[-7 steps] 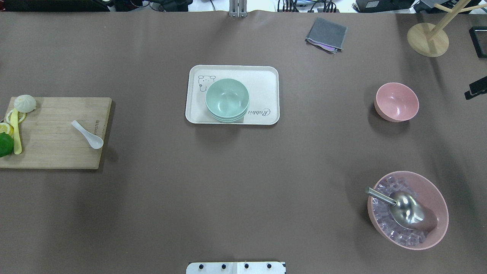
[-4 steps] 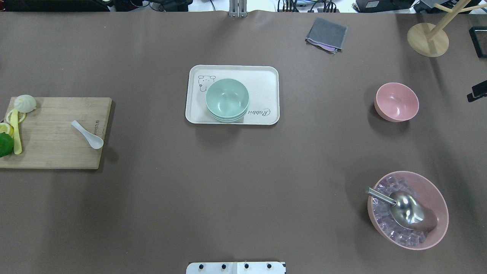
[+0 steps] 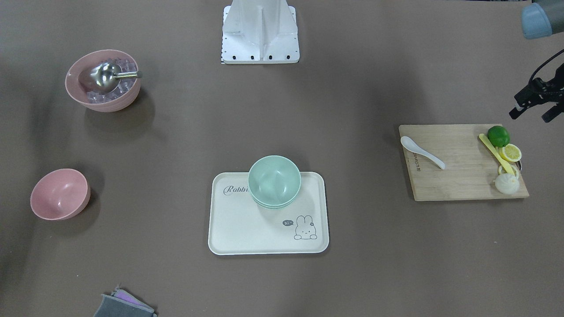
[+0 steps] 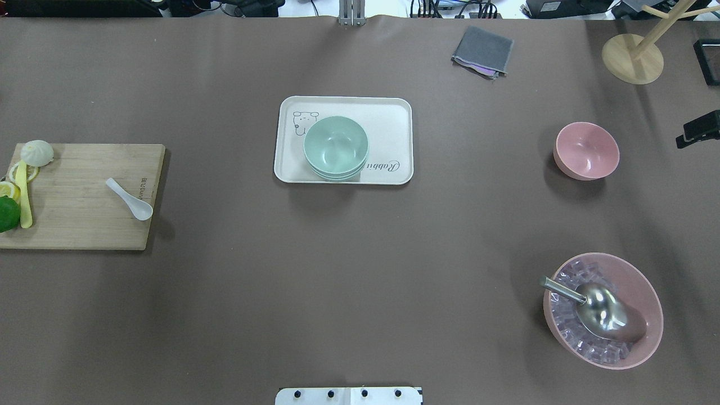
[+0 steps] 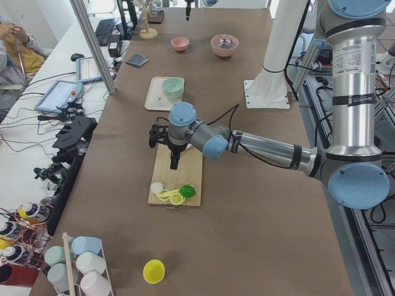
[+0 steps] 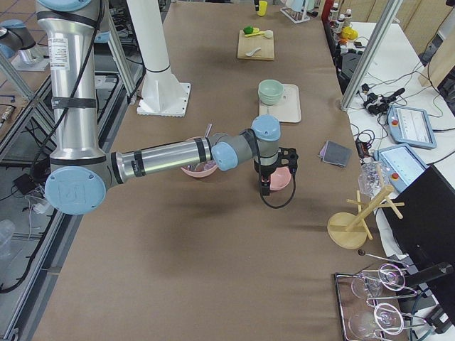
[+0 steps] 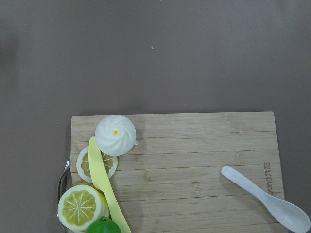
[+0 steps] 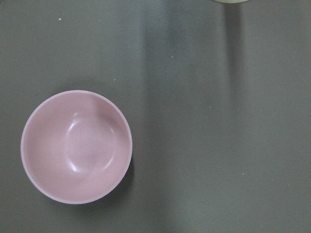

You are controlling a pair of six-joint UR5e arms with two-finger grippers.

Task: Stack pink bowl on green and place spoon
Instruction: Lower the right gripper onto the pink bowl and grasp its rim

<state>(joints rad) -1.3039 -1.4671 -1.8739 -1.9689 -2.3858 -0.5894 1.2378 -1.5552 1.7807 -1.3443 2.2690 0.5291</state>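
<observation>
Taking the pink bowl (image 4: 587, 151) near your right gripper (image 4: 697, 129), pinch its rim: probably light, stiff, slick; jaws' spacing cannot be told.

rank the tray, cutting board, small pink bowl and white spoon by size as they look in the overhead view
1. cutting board
2. tray, somewhat smaller
3. small pink bowl
4. white spoon, the slimmest

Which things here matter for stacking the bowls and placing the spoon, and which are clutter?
Job: small pink bowl, green bowls, white spoon.
Lying about: tray, ice bowl, metal scoop, grey cloth, wooden stand, cutting board, lime, lemon slices, bun.
</observation>
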